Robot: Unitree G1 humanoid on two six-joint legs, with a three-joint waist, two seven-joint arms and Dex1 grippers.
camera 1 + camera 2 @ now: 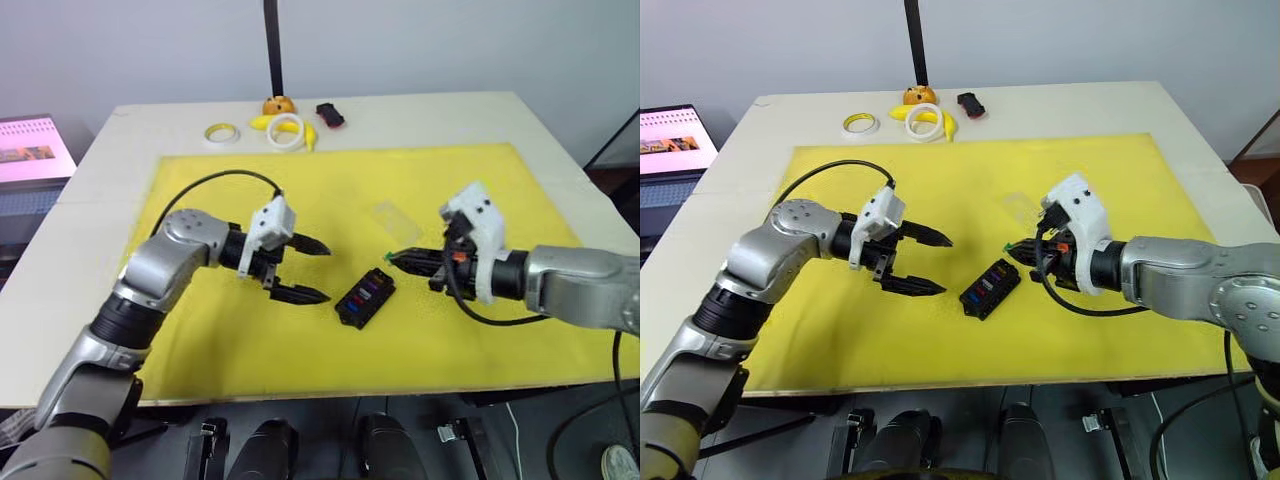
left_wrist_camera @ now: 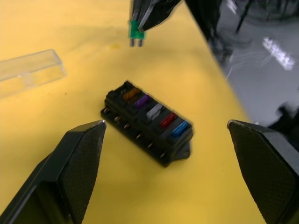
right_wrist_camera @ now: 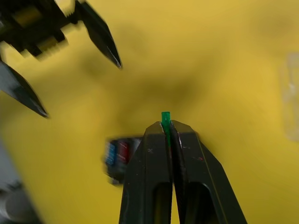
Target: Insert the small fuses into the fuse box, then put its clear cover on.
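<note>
The fuse box (image 1: 365,297) is seen lying at an angle on the yellow mat (image 1: 330,180) that covers the desk (image 1: 430,115), between the two claws. Five small fuses (image 2: 154,112), in orange, purple, grey, red and blue, are seated in a row in its slots. A green fuse (image 2: 136,31) is clamped between the closed fingers of the right claw (image 1: 392,257), held in the air just beside the box's far end. The left claw (image 1: 313,270) is held near the box's other side with its fingers spread wide apart, nothing between them. The clear cover (image 1: 395,219) is lying flat on the mat beyond the box.
</note>
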